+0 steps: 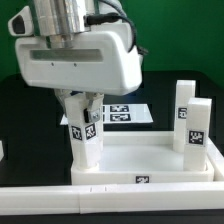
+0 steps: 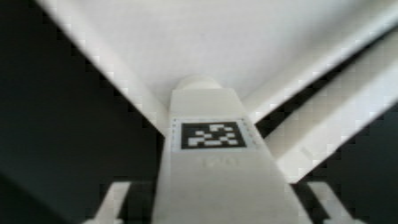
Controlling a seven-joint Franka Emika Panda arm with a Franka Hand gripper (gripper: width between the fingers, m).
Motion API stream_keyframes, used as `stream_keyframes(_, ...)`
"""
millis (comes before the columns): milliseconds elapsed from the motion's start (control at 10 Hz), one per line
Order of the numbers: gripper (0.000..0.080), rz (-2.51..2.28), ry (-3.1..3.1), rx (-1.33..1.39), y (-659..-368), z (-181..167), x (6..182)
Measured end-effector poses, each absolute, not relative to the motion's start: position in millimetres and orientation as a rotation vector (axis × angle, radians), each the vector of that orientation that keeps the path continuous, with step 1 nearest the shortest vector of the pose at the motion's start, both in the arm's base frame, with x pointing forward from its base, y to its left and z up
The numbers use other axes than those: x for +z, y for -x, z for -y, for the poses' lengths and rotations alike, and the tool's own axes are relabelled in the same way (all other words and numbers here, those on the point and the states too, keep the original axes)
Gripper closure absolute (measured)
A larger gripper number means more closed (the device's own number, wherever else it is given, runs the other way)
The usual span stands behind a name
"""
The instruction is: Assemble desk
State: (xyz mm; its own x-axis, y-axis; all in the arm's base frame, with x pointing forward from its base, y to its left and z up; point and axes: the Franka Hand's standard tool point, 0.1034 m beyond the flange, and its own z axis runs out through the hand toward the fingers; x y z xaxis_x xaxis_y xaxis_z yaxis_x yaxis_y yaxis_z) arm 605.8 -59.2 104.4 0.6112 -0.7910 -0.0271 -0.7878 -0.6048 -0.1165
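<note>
Green wall (image 1: 190, 40), black tabletop (image 1: 30, 110)

A black table (image 1: 20, 110) lay under everything. On it, towards the back, a marker board (image 1: 128, 112) with black-and-white tags lay flat. A green wall (image 1: 190, 40) stood behind the table.

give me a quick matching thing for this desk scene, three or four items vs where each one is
Things:
1. gripper
2. leg in the gripper
3. two legs
4. marker board

Places:
A. flat on the dark table behind the panel
B. upright at the exterior view's right
C. closed on a leg, above the panel
D. upright at the panel's corner on the exterior view's left

Pairs: 1-C, 2-D, 3-B, 4-A
</note>
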Motion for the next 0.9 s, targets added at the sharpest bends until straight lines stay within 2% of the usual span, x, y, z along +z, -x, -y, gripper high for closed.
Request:
stream_keyframes(200, 0.0515, -1.887, 2.338, 0.004, -607, 50, 103.2)
stream_keyframes(500, 0.0515, -2.012, 2.196, 0.008, -610, 51, 103.2)
stream_keyframes(700, 0.0271, -1.707, 2.446, -0.029, -611, 50, 104.5)
stream_keyframes(800, 0.0271, -1.420, 2.626, -0.054, -614, 49, 107.0)
stream_keyframes(900, 0.0174, -1.237, 2.722, -0.054, -616, 47, 110.1)
